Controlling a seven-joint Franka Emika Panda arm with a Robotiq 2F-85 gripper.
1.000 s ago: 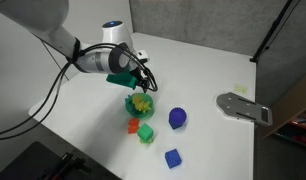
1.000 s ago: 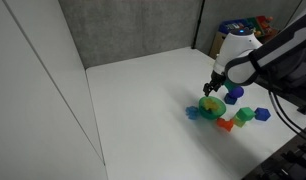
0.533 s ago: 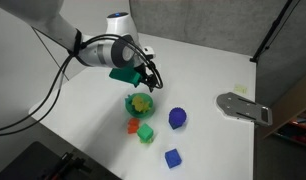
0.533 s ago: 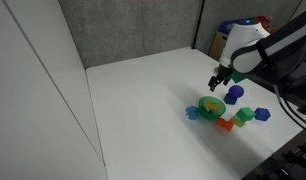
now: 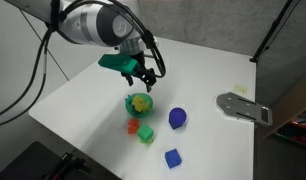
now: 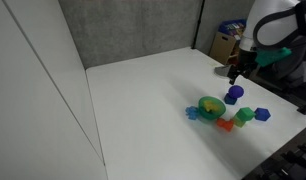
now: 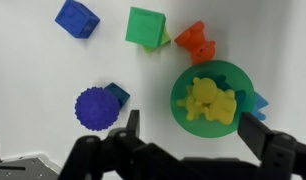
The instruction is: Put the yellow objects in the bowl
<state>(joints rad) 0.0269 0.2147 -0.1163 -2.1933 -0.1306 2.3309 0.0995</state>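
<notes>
Wrist view shows the yellow objects (image 7: 211, 102) lying in the bowl (image 7: 180, 88) beneath the empty, spread-open gripper (image 7: 191, 126), so the task looks done, calling only for a clear retreat.

Probably a lab or test cell: a white table (image 5: 213, 70) walled in by grey partition panels (image 6: 133, 30).

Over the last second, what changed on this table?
The tool lifted up and away from the bowl, jaws open and empty. The yellow objects stayed in the bowl; the blue ball, green cube, orange piece and blue block did not move.
</notes>
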